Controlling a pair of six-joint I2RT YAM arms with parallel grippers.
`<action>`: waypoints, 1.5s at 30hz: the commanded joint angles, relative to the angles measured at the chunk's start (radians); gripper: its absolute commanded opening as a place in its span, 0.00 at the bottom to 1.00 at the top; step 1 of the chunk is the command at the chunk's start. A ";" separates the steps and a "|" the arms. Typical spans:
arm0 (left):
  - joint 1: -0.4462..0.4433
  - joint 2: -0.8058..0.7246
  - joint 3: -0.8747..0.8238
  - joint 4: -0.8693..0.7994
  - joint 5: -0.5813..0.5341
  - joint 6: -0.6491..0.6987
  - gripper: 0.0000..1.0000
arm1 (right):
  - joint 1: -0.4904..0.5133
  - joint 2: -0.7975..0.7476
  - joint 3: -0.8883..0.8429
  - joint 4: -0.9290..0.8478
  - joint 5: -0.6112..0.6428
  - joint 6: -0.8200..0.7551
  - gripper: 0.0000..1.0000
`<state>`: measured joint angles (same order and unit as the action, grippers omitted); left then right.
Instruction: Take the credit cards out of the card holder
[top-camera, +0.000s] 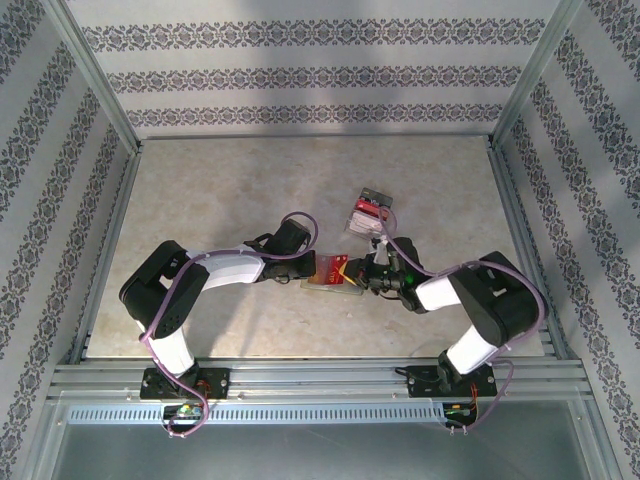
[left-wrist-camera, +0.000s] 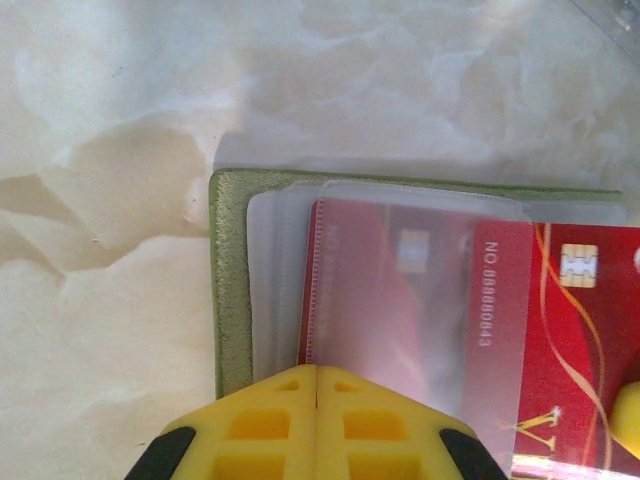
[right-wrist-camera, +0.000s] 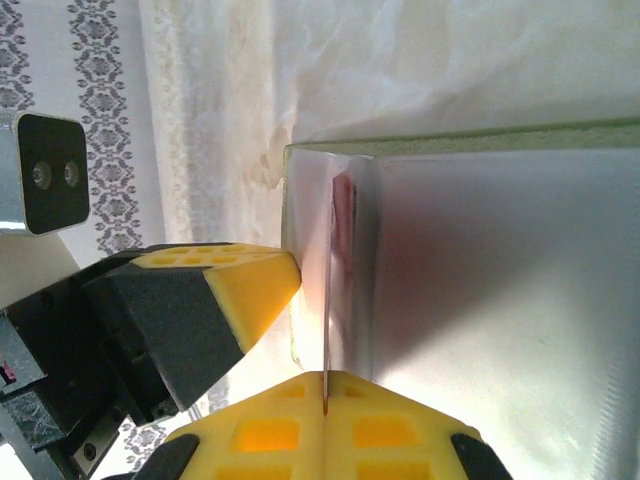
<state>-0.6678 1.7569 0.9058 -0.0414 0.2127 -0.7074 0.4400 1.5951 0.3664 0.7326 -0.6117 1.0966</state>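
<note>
1. On the face of the red card, printed sideways in pale characters, stood "NO." and a row of digits, mostly eights; not every digit could be read. A gold chip sat beside the number. Gold swirling lines crossed the card, and part of some gold lettering, a "V" among it, showed at its near edge.
2. The left gripper had its fingers pressed together with the seam closed, tips over the near edge of the clear pockets. Whether they pinched a pocket sheet or merely pressed on it could not be told.
3. The right gripper was clamped on the thin edge of the red card, which ran as a red line into the seam between its fingers.
4. Seen from above, both arms were bent inward with elbows out. Their wrists met near the centre of the table, one gripper to the left of the holder and one to its right, close together.
5. The card holder was olive-green with a grained cover. It lay open and flat near the table's centre, frosted pockets stacked inside. The red card sat partly in the top pocket, its right portion uncovered.
6. Loose cards, red, silvery and dark, lay in a small pile just beyond the holder, to its far right, apart from both grippers.
</note>
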 joint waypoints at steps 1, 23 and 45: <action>-0.013 0.003 -0.012 -0.091 -0.015 -0.004 0.00 | -0.007 -0.076 0.037 -0.206 0.029 -0.111 0.00; 0.031 -0.188 0.139 -0.190 0.158 0.379 0.37 | -0.001 -0.373 0.398 -1.037 0.036 -0.714 0.00; 0.220 -0.327 0.076 -0.246 0.796 0.788 0.64 | 0.099 -0.203 0.696 -1.344 -0.149 -1.107 0.00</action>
<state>-0.4595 1.4406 0.9939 -0.2600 0.8902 0.0151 0.5331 1.3792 1.0203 -0.5583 -0.7120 0.0559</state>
